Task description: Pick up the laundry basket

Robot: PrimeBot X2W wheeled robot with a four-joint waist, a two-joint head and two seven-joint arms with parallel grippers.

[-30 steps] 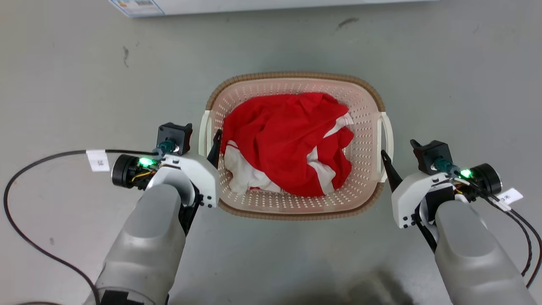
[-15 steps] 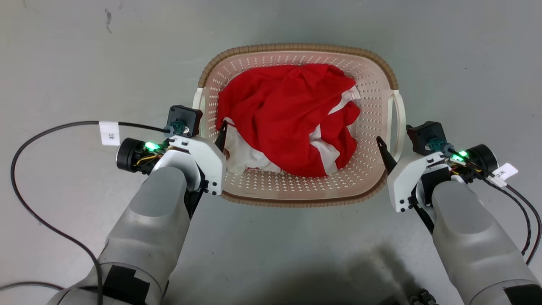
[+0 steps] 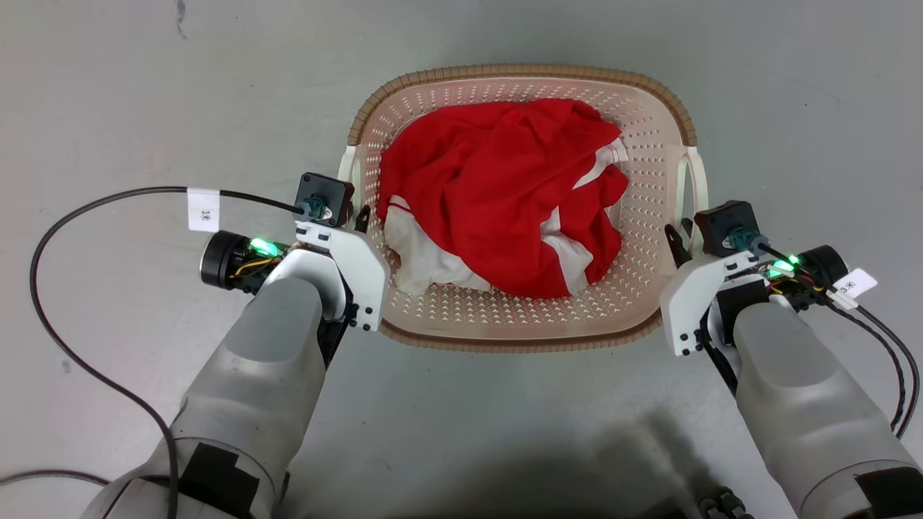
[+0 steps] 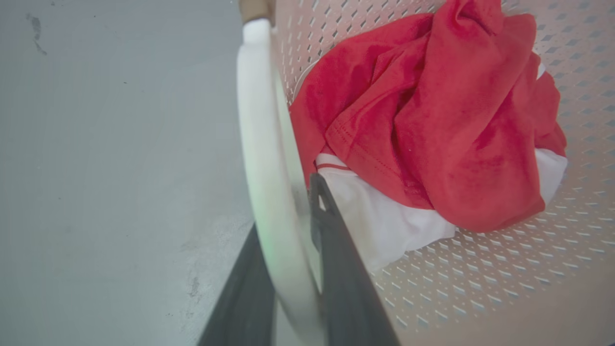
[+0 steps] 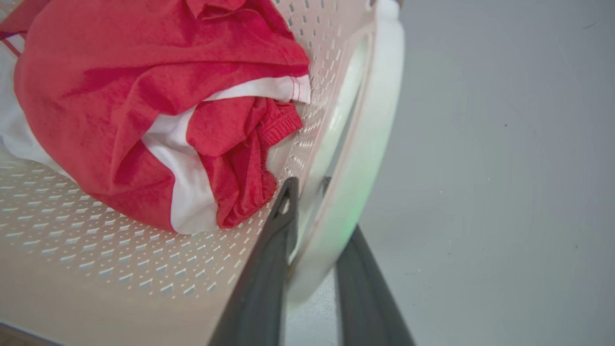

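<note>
Reaches forward with left forearm [image 3: 267, 375] and right forearm [image 3: 793, 382]. Clamps left gripper [image 4: 288, 211] and right gripper [image 5: 322, 206] on the side handles [image 4: 259, 120] of the laundry basket [image 3: 519, 72], one finger inside, one outside.

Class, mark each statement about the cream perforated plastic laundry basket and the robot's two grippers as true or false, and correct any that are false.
1. The cream perforated plastic laundry basket holds crumpled red and white clothing. True.
2. The left gripper has one dark finger on each side of a white side handle. True.
3. The right gripper hangs over the middle of the clothing. False: it straddles the opposite white handle at the basket's edge.
4. The basket stands on a wooden table. False: grey floor lies all around it.
</note>
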